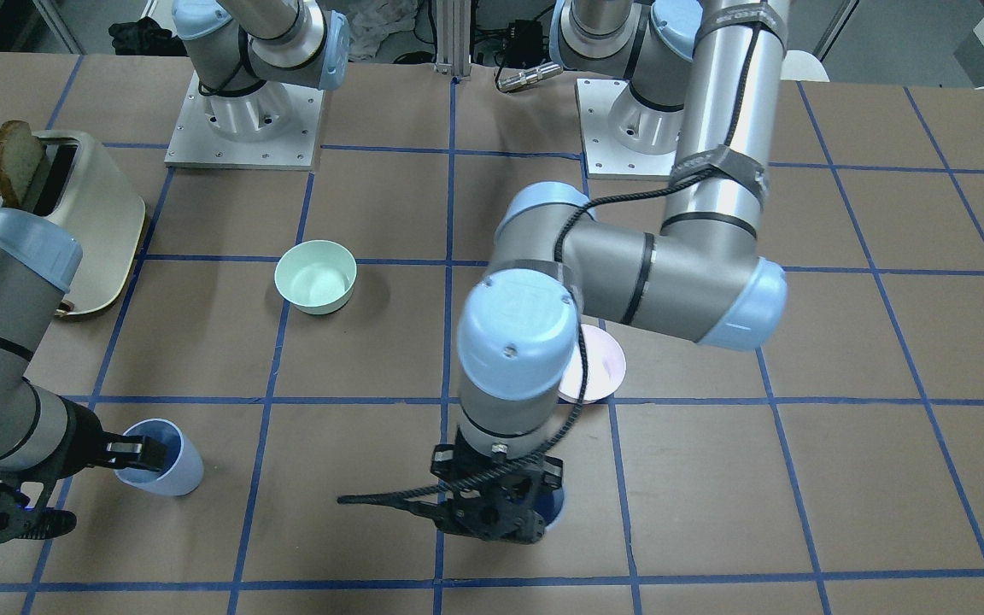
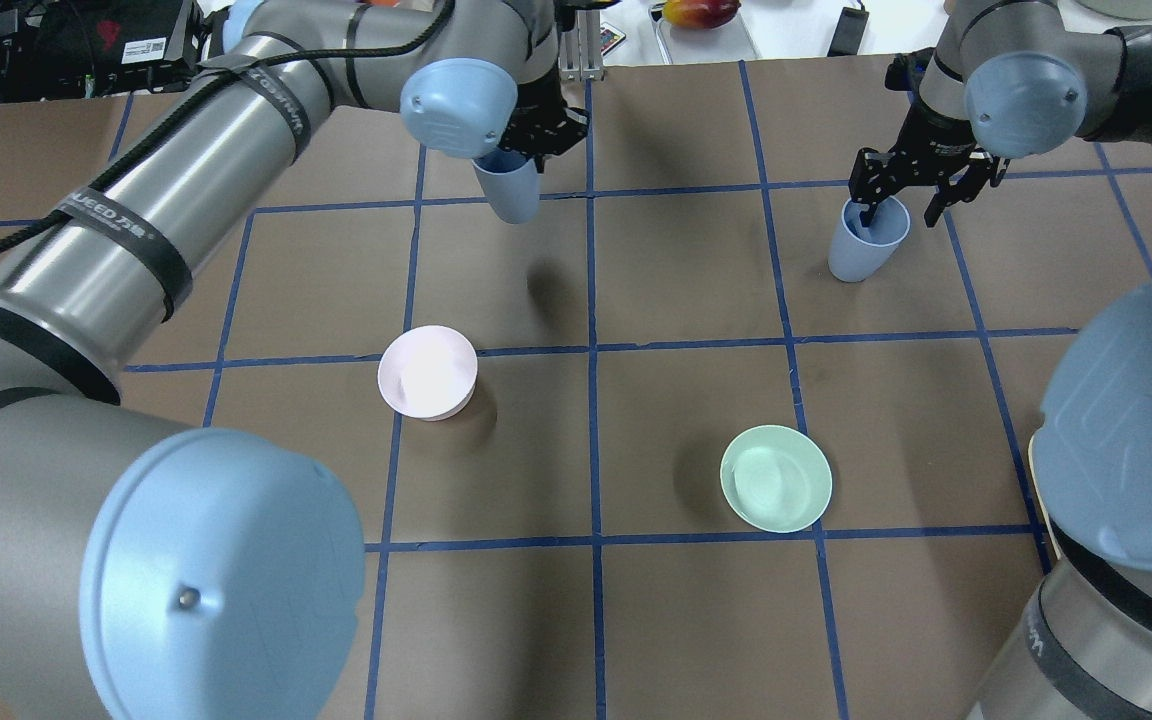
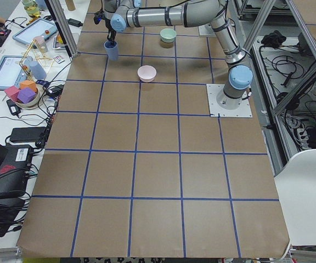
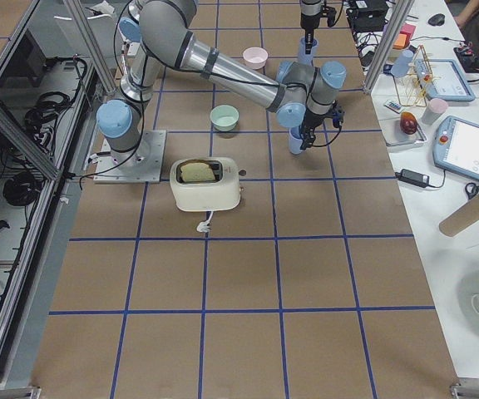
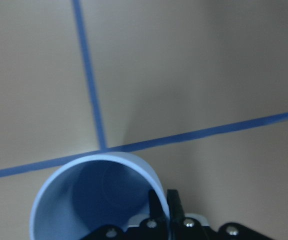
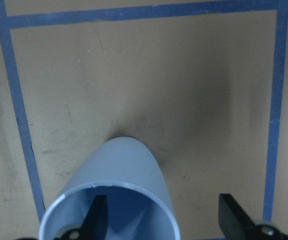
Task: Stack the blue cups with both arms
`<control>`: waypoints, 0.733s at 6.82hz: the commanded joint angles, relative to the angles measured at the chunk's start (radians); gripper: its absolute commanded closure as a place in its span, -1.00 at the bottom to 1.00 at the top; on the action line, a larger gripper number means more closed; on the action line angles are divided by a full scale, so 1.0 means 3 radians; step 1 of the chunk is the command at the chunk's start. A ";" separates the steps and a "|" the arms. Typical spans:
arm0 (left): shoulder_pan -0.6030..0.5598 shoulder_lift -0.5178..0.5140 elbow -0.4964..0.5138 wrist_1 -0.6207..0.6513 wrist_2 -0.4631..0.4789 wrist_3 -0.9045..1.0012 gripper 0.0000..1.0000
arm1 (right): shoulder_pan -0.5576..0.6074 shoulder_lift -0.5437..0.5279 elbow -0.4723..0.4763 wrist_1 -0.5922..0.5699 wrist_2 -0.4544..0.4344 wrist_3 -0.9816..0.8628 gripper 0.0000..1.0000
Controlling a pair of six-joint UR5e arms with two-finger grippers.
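**Rim-pinched cup hangs over worktop while its twin sits in an open grasp**

Pinched by its thin rim, the first blue cup (image 5: 91, 172) shows at the lower left of the left wrist view. The left fingers (image 5: 163, 204) are closed tight on its wall, one inside the mouth and one outside. From overhead, that cup hangs under the left arm at the far side of the worktop (image 2: 686, 420). Its shadow lies apart from it, which suggests it is off the surface.

Across the blue grid, the second blue cup (image 2: 861, 250) stands on its base towards the far right. The right fingers (image 2: 904, 210) are spread wide around its wall. One dips into the mouth and the other hangs outside, clear of the plastic, so they grip nothing.

A pale pink bowl (image 2: 428, 372) and a mint-green bowl (image 2: 776, 478) sit nearer the robot, well apart from both cups.

Both tumblers look empty, so they are probably very light, and stiff enough to survive a firm pinch. The smooth, tapered plastic looks slippery, though, and a thin wall may flex under hard squeezing. The rim seems the sensible place to take hold, with one finger inside and one outside, as the left arm does.

A cup held by one side of its rim may swing or tilt, so the carry likely calls for a slow, level path. The taper should help one cup nest into the other. The lower cup, being so light, could skid or tip unless the right fingers close on it first.
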 commanded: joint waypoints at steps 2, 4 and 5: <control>-0.0397 0.0010 -0.0310 0.0031 0.0042 -0.0510 1.00 | -0.0006 0.0007 0.0082 0.0018 -0.0005 -0.0005 1.00; -0.0392 -0.0025 -0.0551 0.0350 0.0144 -0.0505 1.00 | -0.0021 -0.0028 0.0001 0.0074 -0.0066 -0.0010 1.00; -0.0392 -0.0046 -0.0572 0.0393 0.0139 -0.0515 1.00 | -0.0021 -0.0069 -0.0085 0.0156 -0.0061 -0.0005 1.00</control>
